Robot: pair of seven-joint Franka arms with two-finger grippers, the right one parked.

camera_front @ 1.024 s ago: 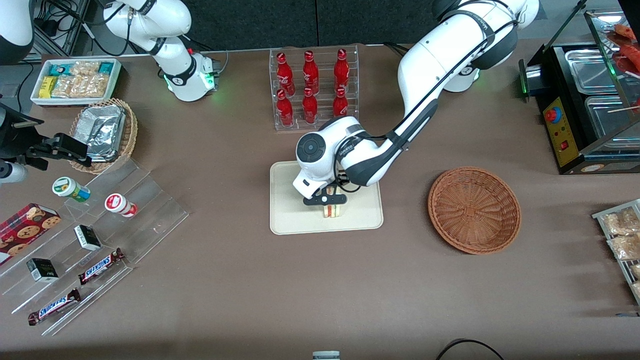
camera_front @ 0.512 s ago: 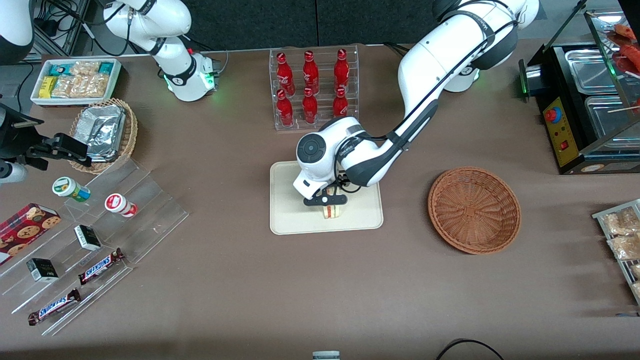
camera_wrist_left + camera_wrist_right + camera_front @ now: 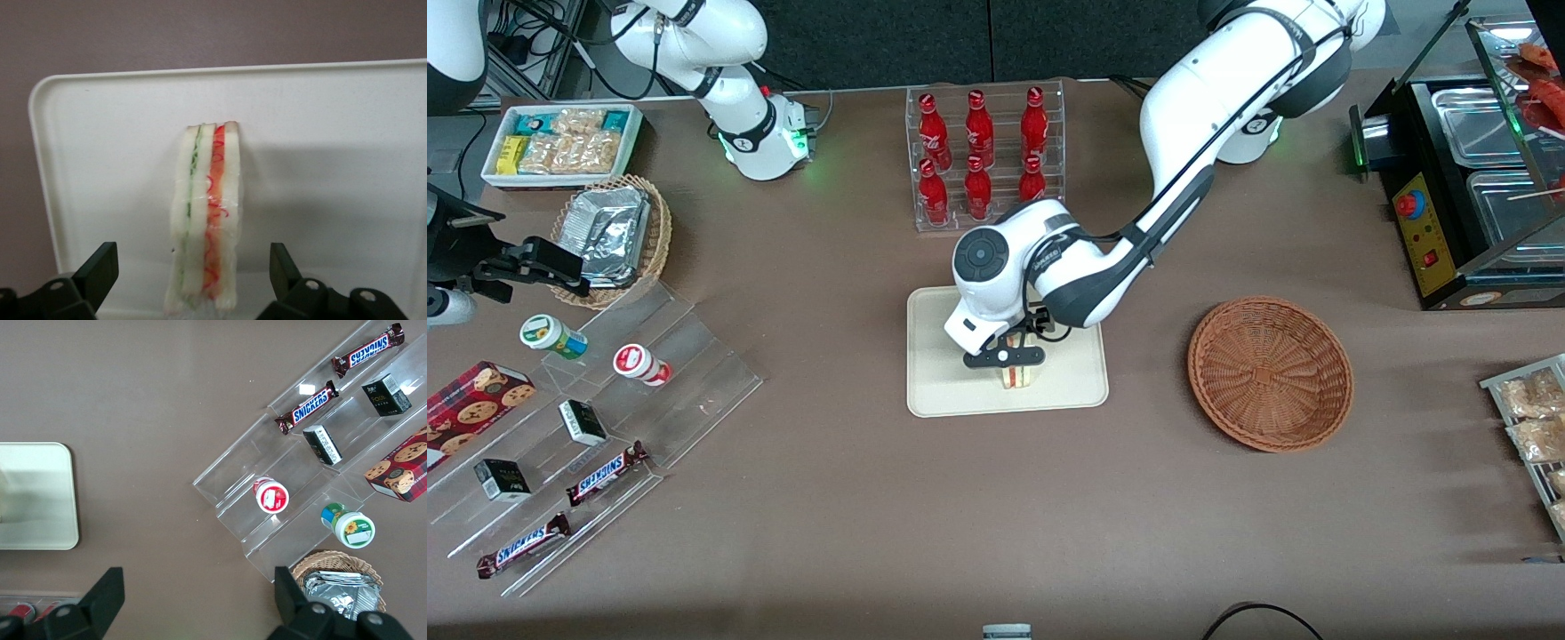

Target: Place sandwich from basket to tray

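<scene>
Near the parked arm's end of the table: white bin of wrapped snacks [image 3: 560, 142] at the table's corner farthest from the front camera, tan wicker basket with foil packets [image 3: 615, 238] just nearer the camera, then a clear stepped display [image 3: 605, 427] holding two small cups [image 3: 640, 364], small dark boxes and two Snickers bars [image 3: 605, 471], cookie box [image 3: 471, 404] at the table's end edge. Mid-table: clear rack of red bottles [image 3: 983, 156] toward the edge farthest from the camera; the tray [image 3: 943, 391] lies nearer the camera than the rack, flat on the table. The sandwich [image 3: 1017, 377] stands on edge on the tray, near the tray's middle, about midway between its near and far edges; red and green filling lines face up in the wrist view [image 3: 207, 220]. The gripper [image 3: 1005, 356] hangs directly above the sandwich, over the tray. Jaws spread wide: in the wrist view the two fingertips [image 3: 100, 270] sit well apart on either side of the sandwich with bare tray showing between each tip and the bread, touching nothing, holding nothing. The basket [image 3: 1270, 373] sits on the table beside the tray toward the working arm's end, apart from it, nothing visible in it. Black food warmer with metal pans [image 3: 1458, 187] at the working arm's end; a rack of bagged snacks [image 3: 1529, 418] at that same end, nearer the camera.
</scene>
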